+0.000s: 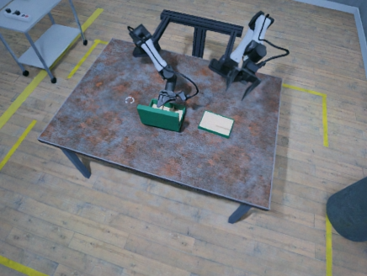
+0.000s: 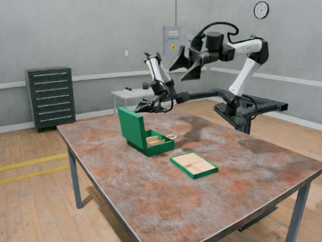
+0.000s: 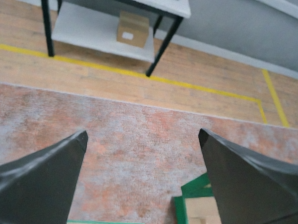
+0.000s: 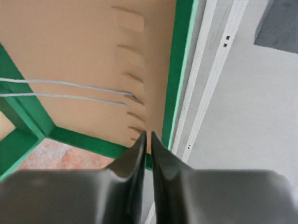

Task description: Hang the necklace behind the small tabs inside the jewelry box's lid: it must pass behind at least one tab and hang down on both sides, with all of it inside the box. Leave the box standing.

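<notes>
Rust-mottled table (image 1: 126, 145) (image 2: 192, 195), one green jewelry box (image 1: 162, 119) (image 2: 134, 129), two arms, two silvery strands (image 4: 75, 85).

The jewelry box (image 1: 161, 118) (image 2: 134, 127) is green, with a tan lining (image 4: 75, 55) inside its lid; the necklace strands (image 4: 75, 84) are pale grey. Near it, a tray (image 1: 215, 124) (image 2: 193, 164) has a green rim around cream. The tabletop (image 1: 97, 126) (image 2: 122, 184) (image 3: 140, 150) is mottled rust-orange and blue-grey.
</notes>
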`<state>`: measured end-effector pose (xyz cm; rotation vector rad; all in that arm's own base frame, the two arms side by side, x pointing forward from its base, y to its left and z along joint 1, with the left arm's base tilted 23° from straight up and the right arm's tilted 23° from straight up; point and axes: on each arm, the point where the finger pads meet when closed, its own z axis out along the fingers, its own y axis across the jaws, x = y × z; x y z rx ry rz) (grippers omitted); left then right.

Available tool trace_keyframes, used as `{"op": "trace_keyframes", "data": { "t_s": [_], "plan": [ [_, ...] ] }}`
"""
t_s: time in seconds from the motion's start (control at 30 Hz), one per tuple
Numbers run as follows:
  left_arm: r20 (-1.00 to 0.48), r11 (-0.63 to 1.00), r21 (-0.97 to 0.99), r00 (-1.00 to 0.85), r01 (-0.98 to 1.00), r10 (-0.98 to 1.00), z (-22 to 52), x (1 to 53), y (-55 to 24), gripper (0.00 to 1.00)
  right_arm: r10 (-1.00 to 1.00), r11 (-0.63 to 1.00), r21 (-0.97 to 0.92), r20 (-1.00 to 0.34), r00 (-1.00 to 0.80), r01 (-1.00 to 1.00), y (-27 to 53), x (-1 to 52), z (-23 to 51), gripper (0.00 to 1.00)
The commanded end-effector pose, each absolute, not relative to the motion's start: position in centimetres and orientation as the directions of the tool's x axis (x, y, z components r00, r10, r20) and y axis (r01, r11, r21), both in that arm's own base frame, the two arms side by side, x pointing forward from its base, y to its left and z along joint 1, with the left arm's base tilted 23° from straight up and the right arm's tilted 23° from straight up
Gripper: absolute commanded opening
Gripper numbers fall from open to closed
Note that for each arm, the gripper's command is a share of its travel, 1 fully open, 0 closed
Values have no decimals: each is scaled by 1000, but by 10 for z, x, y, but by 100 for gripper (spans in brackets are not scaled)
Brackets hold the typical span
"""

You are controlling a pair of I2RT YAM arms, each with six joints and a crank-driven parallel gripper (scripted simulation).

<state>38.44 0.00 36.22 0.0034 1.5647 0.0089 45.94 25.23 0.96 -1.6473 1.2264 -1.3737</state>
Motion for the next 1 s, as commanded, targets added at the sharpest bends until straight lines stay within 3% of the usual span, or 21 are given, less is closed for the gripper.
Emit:
{"op": "trace_keyframes", "data": {
  "t_s": [0.0, 0.97],
  "plan": [
    [-993, 999, 26, 111, 19, 24, 402, 381, -4, 100, -959, -274, -944, 282, -13, -185, 260, 452, 37, 4],
    [-993, 999, 26, 111, 19, 24, 402, 381, -4, 100, -955, -288, -937, 295, -7, -200, 262, 418, 41, 4]
  ]
}}
